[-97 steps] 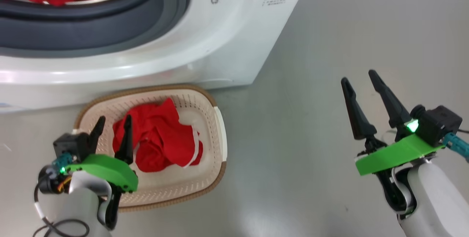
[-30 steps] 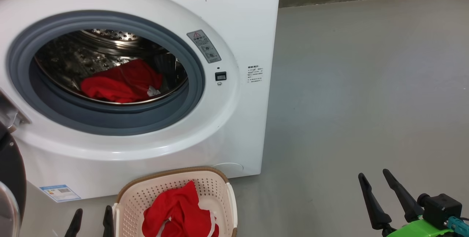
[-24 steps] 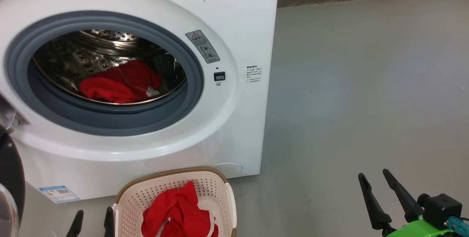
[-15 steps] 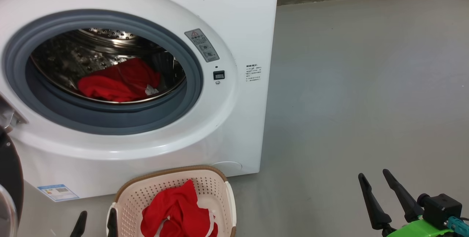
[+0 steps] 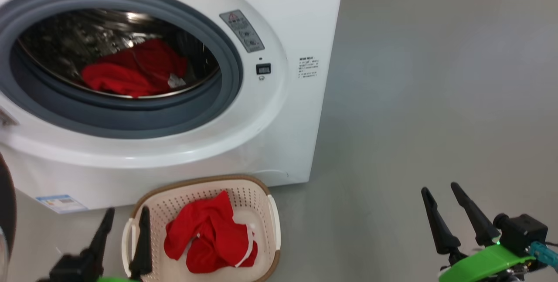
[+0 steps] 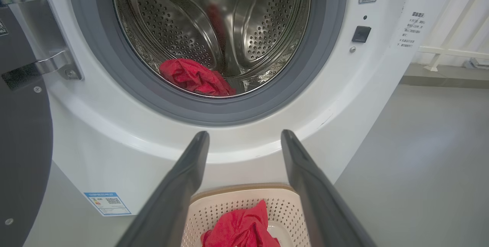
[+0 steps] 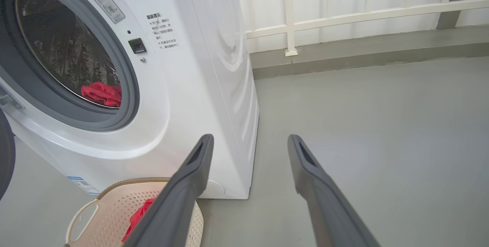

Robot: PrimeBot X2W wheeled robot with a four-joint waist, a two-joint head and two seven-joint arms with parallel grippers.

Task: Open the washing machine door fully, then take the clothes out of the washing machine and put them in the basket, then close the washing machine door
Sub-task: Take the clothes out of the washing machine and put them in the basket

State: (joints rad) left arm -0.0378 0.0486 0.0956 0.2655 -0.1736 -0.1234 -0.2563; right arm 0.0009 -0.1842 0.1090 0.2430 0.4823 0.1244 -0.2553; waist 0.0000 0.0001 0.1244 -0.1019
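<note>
a bare laundry corner: white washing machine [image 5: 283,120], grey floor [image 5: 436,99], pale railing [image 7: 289,10] behind.

Grey floor [image 5: 414,99] under the washing machine [image 5: 274,138] and, just before it, the basket [image 5: 197,180]

Washing machine [image 5: 283,142] labels [image 5: 242,31] illegible

Head: you look down on the washing machine [image 5: 296,20] front | wrists: you face it from low | shared: drum mouth [image 5: 130,120], basket [image 5: 196,181].
</note>
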